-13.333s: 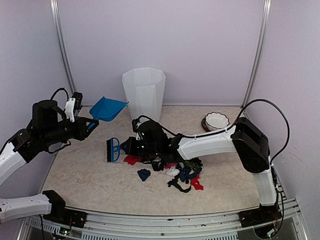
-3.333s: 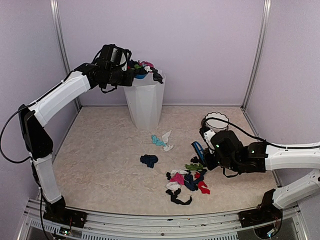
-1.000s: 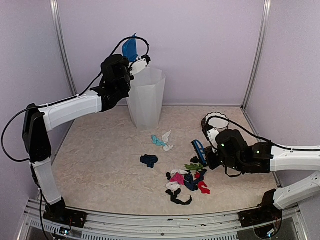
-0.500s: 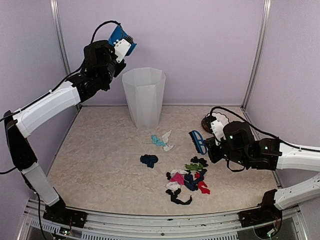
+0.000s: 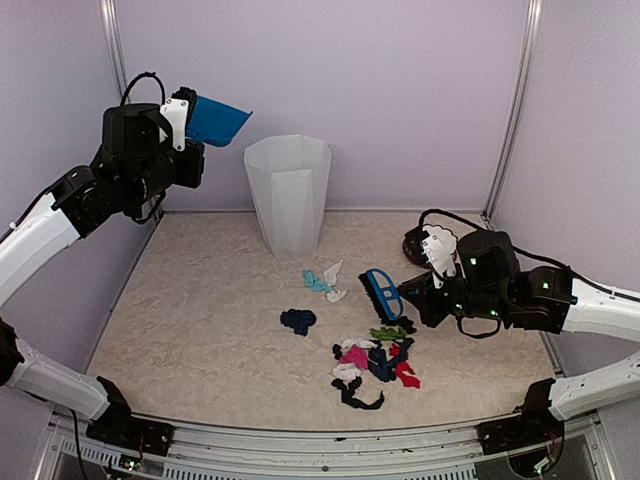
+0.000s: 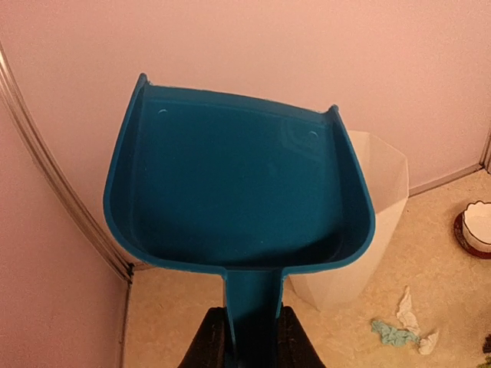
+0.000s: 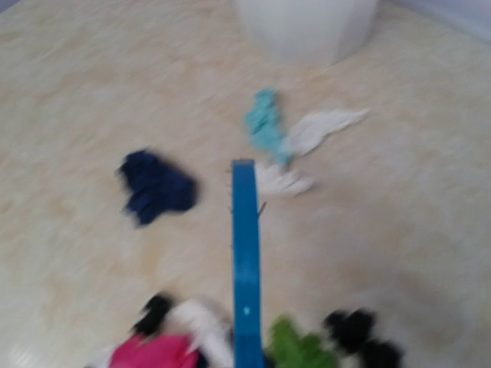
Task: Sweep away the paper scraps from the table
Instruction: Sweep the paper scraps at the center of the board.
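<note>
The bin [image 5: 288, 190] stands at the far middle of the table [image 5: 190, 330]. Left of it and higher than its rim, the dustpan [image 5: 216, 119] is up in the air, its handle clamped in the left gripper [image 6: 247, 339]. The bowl [image 6: 477, 228] sits at the far right, behind the right arm. The brush [image 5: 381, 293], held by the right gripper [image 5: 408, 297], is over the table right of centre. Just nearer lies the main heap of paper scraps [image 5: 372, 362]. A lone scrap [image 5: 297, 321] lies left of the heap, and two touching scraps [image 5: 325, 279] lie between heap and bin.
</note>
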{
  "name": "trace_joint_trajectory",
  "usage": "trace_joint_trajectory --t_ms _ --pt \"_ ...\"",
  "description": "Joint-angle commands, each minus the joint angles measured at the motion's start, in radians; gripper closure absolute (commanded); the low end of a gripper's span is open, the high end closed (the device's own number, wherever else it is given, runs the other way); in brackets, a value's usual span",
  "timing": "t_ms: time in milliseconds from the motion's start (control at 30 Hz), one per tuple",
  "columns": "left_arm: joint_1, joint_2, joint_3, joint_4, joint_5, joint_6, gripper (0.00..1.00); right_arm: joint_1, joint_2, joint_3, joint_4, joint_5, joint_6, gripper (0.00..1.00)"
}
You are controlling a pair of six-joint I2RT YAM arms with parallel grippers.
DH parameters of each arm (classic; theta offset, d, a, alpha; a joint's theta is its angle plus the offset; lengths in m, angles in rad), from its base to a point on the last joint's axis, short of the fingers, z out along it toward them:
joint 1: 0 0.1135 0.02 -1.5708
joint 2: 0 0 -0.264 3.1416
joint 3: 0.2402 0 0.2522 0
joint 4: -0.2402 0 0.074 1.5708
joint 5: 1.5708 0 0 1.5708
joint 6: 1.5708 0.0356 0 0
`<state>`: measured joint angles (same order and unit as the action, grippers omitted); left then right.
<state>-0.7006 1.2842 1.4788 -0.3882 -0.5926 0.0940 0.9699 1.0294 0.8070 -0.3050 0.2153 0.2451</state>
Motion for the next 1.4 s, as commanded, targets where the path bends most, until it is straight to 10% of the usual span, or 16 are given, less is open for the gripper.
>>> trace_joint_trajectory --t_ms 0,733,1367 --pt "-0.005 -0.12 -0.126 -0.122 0.137 -0.251 1.0 -0.01 -0.043 0.037 -0.123 -0.188 0.042 1.0" --pt "-0.007 -0.375 -0.61 0.009 0.577 -0.345 1.0 0.007 0.137 0.087 -0.456 -0.736 0.027 1.0" --pt "0.016 -0.399 -0.659 0.009 0.634 -0.374 1.0 -0.026 0.478 0.338 -0.405 -0.23 -0.097 1.0"
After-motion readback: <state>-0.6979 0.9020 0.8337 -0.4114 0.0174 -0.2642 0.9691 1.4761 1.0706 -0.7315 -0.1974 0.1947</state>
